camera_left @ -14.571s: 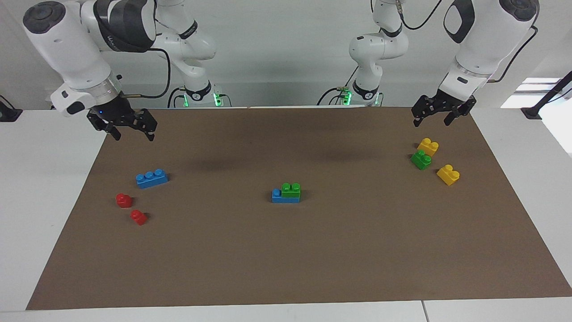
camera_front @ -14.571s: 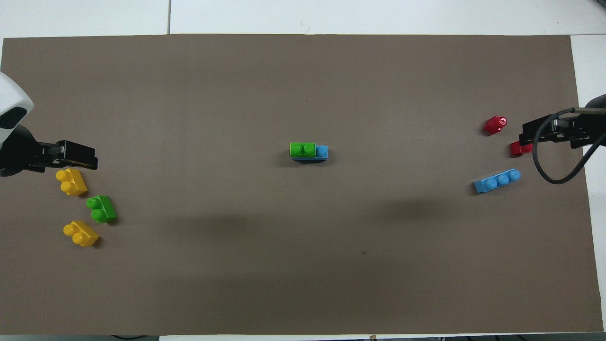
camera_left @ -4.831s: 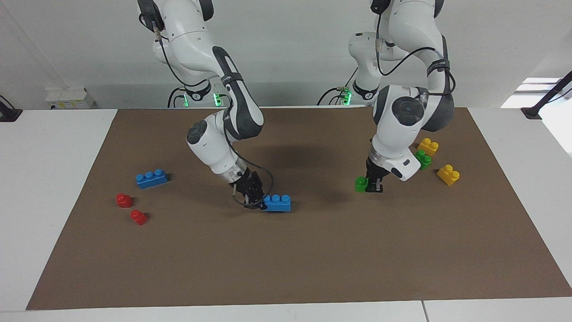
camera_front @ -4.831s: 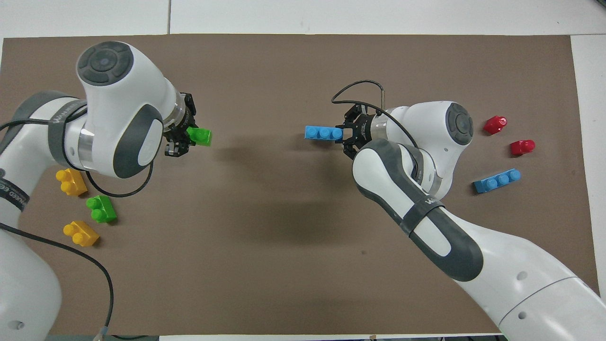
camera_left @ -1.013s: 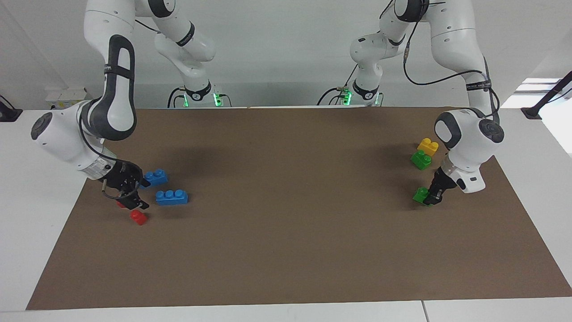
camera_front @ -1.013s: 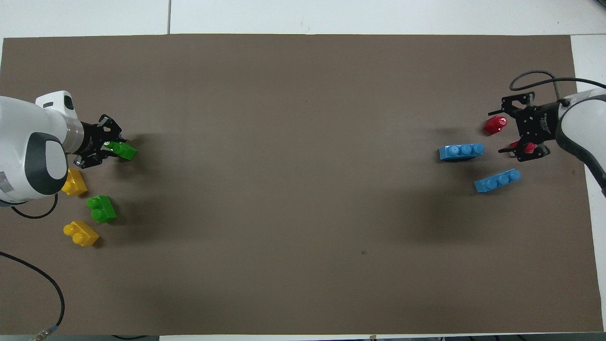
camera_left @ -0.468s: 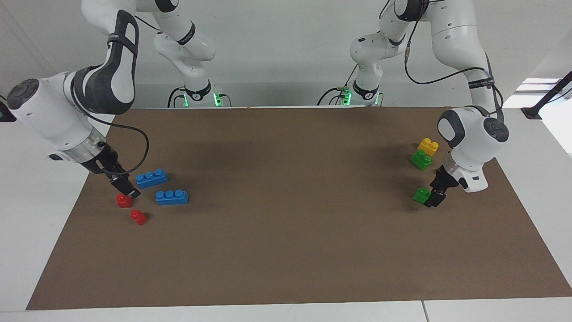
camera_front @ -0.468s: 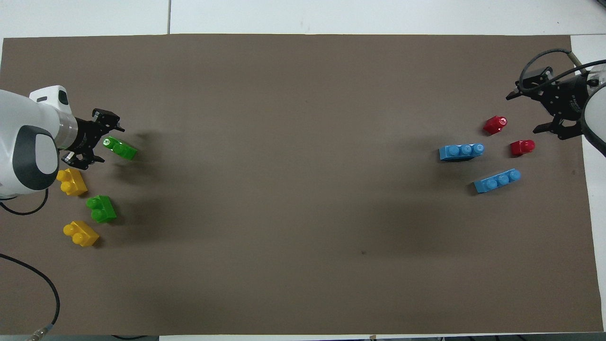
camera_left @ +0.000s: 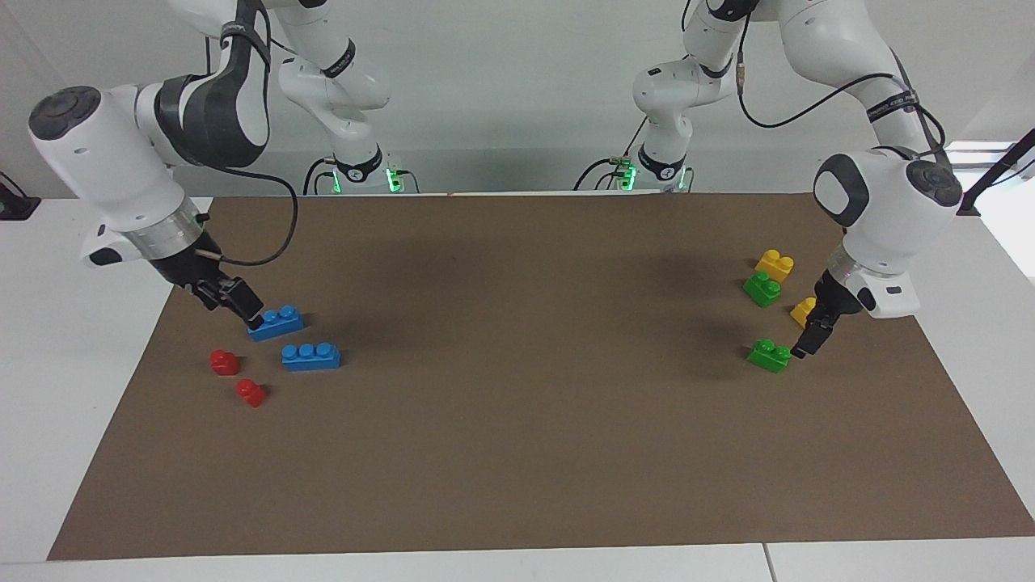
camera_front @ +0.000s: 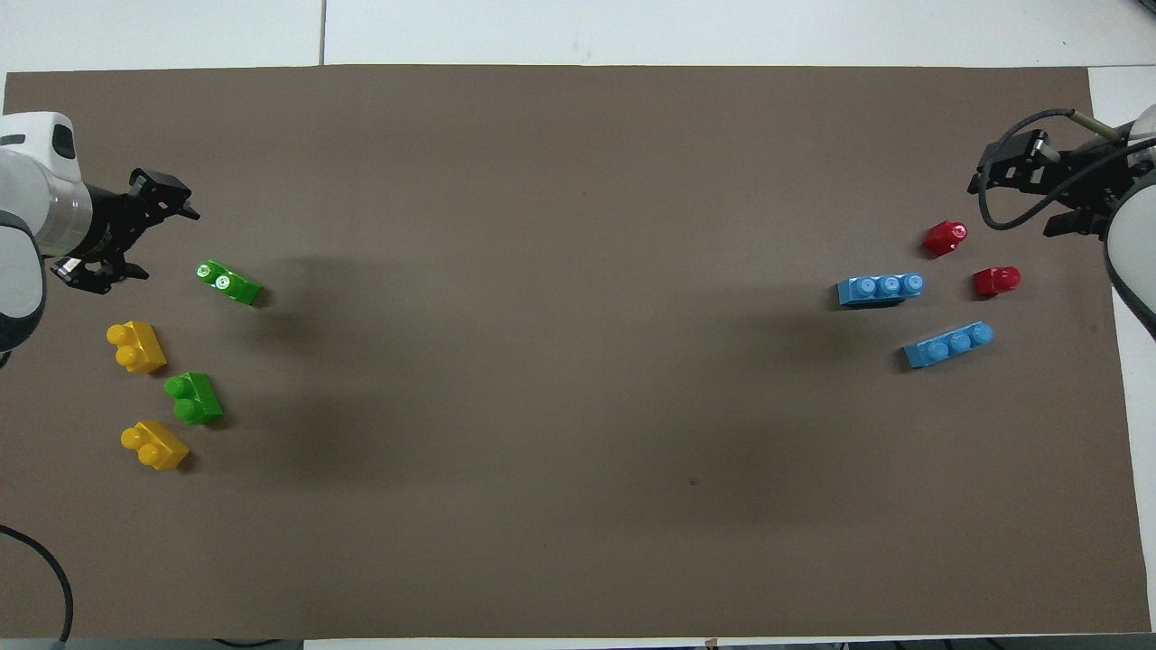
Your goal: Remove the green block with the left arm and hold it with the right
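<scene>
Green plastic, the green block (camera_left: 768, 355) lies on the brown mat (camera_left: 517, 453) of the worktop at the left arm's end, free of any grasp. The left tool (camera_front: 135, 233) hangs just beside it, raised a little off the mat, with its fingers spread apart and nothing between them; in the facing view one fingertip (camera_left: 802, 348) shows close to the block's end without clearly touching it.

From above, the left arm's body is cut off at the picture's edge, and the right arm likewise. In the facing view the left arm's wrist covers part of one yellow brick (camera_left: 804, 310).

Near the block, closer to the robots, sit that yellow brick, a second green brick (camera_left: 762, 288) and another yellow brick (camera_left: 774, 264).

At the right arm's end the right tool (camera_front: 1052, 194) is open and empty, held above the mat's edge near the blue bricks. Below it lie a blue three-stud brick (camera_left: 276, 322), a second blue brick (camera_left: 311, 356) and two red pieces (camera_left: 225, 361) (camera_left: 251, 393), all resting on the mat.
</scene>
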Controlling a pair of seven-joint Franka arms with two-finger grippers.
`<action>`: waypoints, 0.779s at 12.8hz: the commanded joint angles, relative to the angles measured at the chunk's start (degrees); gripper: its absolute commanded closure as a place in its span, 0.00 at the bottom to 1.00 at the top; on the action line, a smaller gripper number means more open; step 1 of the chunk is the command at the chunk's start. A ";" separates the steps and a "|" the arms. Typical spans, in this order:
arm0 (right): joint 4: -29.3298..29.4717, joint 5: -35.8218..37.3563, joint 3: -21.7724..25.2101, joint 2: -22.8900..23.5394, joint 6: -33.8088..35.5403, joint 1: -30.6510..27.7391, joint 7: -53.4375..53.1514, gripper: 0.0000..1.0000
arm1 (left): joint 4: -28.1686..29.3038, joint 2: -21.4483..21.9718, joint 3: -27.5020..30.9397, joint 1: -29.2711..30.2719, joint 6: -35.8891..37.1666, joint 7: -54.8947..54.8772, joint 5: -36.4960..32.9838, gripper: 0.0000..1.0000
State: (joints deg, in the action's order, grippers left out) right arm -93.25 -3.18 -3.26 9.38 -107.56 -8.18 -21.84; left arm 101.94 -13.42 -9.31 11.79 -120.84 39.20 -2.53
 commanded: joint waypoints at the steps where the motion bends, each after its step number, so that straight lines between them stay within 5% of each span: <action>1: -0.78 2.91 -0.52 -3.30 2.09 0.27 5.20 0.00 | -6.20 -0.38 0.61 -2.64 7.08 -10.50 -4.32 0.00; 7: -2.73 2.92 -0.52 -5.95 2.35 0.27 10.15 0.00 | -11.84 0.23 0.44 -5.29 16.67 -32.57 -9.08 0.00; 10: 2.35 3.01 -0.43 -4.82 9.89 0.18 10.77 0.00 | -15.79 0.84 -0.44 -5.28 25.35 -37.70 -6.20 0.00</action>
State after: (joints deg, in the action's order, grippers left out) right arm -94.08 -1.32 -3.42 4.43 -102.22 -7.63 -12.45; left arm 89.06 -13.33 -9.77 6.96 -101.17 4.59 -10.14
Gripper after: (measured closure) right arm 0.000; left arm 0.000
